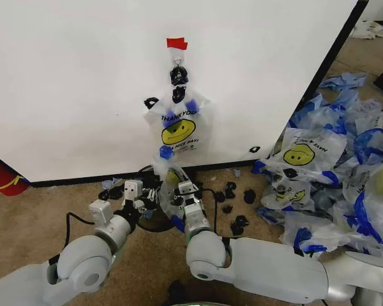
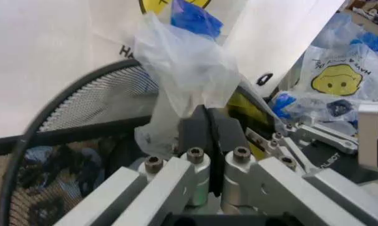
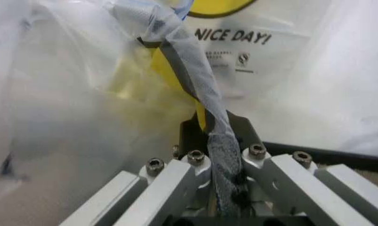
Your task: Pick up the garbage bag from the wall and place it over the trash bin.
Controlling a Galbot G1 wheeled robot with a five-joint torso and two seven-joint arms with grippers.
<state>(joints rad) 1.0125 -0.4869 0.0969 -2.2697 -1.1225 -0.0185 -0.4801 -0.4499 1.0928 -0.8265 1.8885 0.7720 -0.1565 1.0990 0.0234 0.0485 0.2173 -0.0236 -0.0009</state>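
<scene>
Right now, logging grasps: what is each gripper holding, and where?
Both hold one garbage bag: left gripper pinches bunched plastic, right gripper a twisted strip.

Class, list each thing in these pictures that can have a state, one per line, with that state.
Garbage bag: off the hook, stretched between both grippers above the bin.
Left gripper: shut on the bag's plastic.
Right gripper: shut on a twisted strip of the bag.
Trash bin: upright, rim uncovered.
Bag on the wall: hanging from the hook.

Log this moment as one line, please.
left gripper: shut on garbage bag | right gripper: shut on same bag | bag over trash bin rim, below the wall | another bag on hook
</scene>
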